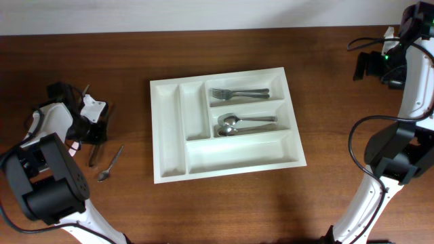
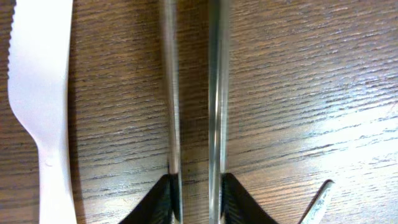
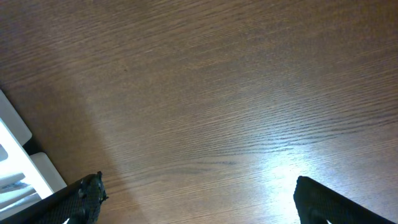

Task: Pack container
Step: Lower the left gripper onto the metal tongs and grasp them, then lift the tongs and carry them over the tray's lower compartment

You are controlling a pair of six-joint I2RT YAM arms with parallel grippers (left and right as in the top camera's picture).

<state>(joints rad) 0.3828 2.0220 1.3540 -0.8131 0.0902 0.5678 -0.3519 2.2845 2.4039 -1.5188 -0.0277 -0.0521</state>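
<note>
jaws: left narrowed round two metal handles (image 2: 214, 93) (grip unclear); right wide open, empty.

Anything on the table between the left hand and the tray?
Nothing visible. Bare table lies between the left hand and the container; a loose spoon sits off that line, nearer the robot's base.

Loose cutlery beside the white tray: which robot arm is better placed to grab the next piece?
Left. The left gripper is down at the table, its fingers flanking two metal handles, with a white plastic knife alongside. The right gripper hangs open over bare wood on the tray's far side.
</note>
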